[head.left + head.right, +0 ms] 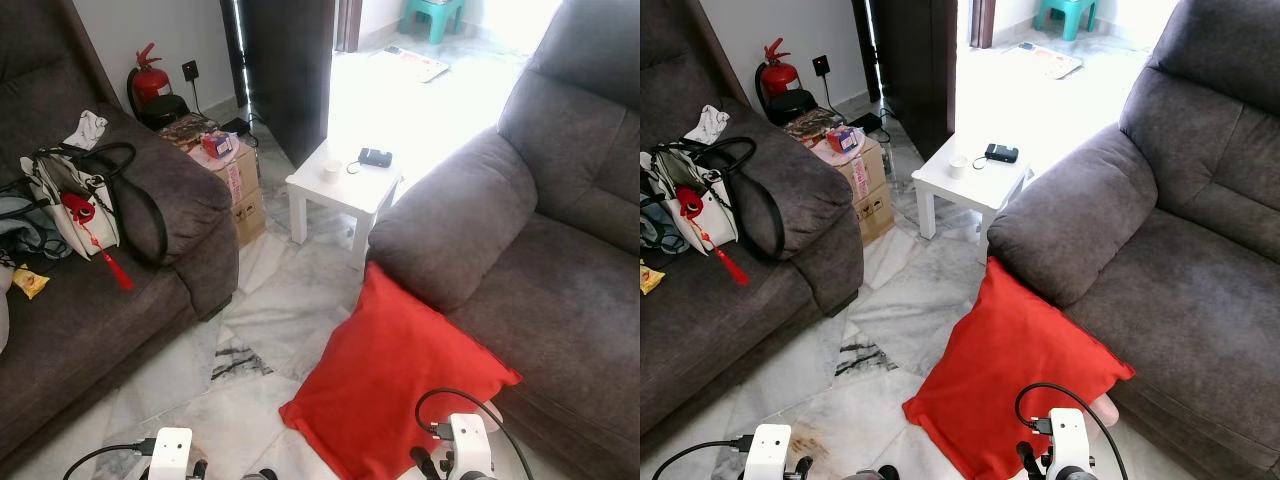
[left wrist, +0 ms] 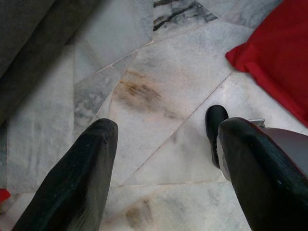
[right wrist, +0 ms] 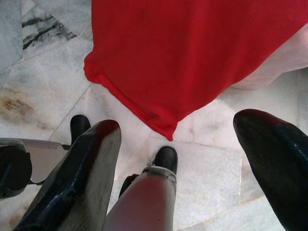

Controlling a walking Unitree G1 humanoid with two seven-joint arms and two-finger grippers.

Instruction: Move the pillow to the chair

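Observation:
A red pillow (image 1: 395,385) lies on the marble floor, leaning against the front of the grey armchair (image 1: 540,250) on my right; it also shows in the right wrist view (image 3: 192,53). My right gripper (image 3: 180,159) hangs open high above the floor near the pillow's lower corner, touching nothing. My left gripper (image 2: 166,168) is open too, over bare floor, with the pillow's edge (image 2: 279,53) off to its side. Both wrists (image 1: 170,450) (image 1: 468,440) sit low at the front of the head views.
A grey sofa (image 1: 90,300) on the left holds a white handbag (image 1: 75,200). A small white side table (image 1: 345,185) carries a cup and a dark object. Cardboard boxes (image 1: 235,180) and a red fire extinguisher (image 1: 150,85) stand by the wall.

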